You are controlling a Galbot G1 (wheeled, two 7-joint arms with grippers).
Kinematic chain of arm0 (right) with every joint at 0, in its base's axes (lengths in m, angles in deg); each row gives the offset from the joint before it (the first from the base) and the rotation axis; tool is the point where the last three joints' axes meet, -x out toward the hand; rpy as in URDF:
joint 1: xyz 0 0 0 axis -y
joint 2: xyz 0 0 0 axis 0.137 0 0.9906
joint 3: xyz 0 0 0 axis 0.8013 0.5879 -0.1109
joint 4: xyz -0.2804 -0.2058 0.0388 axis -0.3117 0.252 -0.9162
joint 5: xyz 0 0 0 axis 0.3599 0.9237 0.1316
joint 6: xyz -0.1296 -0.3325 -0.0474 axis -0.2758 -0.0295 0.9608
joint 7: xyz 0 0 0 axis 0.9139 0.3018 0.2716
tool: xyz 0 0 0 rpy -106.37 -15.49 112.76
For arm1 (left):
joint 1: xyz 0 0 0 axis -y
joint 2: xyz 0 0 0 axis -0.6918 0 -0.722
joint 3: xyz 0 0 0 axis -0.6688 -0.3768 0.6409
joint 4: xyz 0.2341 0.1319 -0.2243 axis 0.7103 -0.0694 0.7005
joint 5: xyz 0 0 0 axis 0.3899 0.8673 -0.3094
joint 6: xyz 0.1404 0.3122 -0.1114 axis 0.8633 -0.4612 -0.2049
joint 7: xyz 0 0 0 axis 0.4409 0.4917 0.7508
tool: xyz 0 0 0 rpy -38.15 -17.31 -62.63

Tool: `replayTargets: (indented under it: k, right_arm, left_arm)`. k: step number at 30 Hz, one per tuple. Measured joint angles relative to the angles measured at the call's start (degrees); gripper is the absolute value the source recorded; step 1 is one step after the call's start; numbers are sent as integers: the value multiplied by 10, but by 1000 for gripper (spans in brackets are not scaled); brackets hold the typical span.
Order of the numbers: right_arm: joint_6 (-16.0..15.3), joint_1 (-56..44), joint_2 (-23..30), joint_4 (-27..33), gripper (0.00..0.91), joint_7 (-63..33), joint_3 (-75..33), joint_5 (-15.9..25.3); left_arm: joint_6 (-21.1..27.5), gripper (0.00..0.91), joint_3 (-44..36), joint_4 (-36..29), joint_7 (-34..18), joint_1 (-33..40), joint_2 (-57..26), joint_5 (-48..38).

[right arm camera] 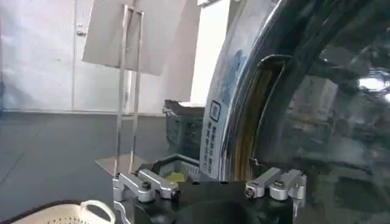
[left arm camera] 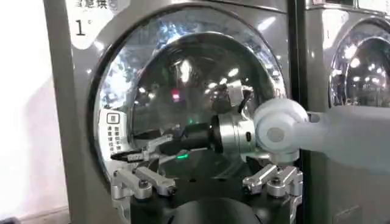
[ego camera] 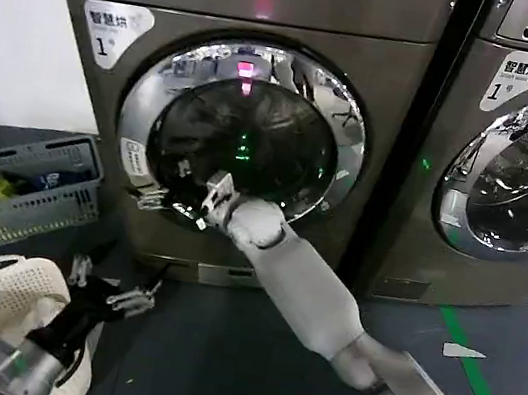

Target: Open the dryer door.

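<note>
At the far left of your head view sits a grey basket (ego camera: 27, 188) on the dark floor (ego camera: 218, 352), with a white perforated basket (ego camera: 3, 301) nearer you. Your left gripper (ego camera: 111, 292) hangs low above that white basket, well clear of the machine, its fingers spread apart and holding nothing.

Moving right, the dryer door (ego camera: 244, 133) fills the front of the bronze-grey dryer (ego camera: 384, 86), its chrome ring lying against the machine's face. Your right gripper (ego camera: 164, 199) reaches to the door's lower left rim, by the small white label. From the left wrist view, its fingers (left arm camera: 143, 152) are parted at the ring's edge; you cannot tell whether they touch it.

Further right stands a second machine (ego camera: 522, 170) with its own chrome-ringed door.
</note>
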Motion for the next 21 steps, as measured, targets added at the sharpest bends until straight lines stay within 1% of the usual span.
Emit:
replayTargets:
  k: [7,11,16,21]
  right_arm:
    - [-3,-10,-9,-17,907,24,-3,-6]
    - [-4,-22,-19,-33,907,51,-6,-28]
    - [-2,-33,-33,-51,907,79,-7,-48]
    - [-12,-48,-48,-72,907,111,-14,-52]
  left_arm:
    - [-1,907,25,-9,23,-6,2,-12]
    - [0,907,50,1,35,-1,-5,-20]
    - [8,907,104,21,61,12,-21,-53]
    - [26,907,162,49,70,26,-39,-86]
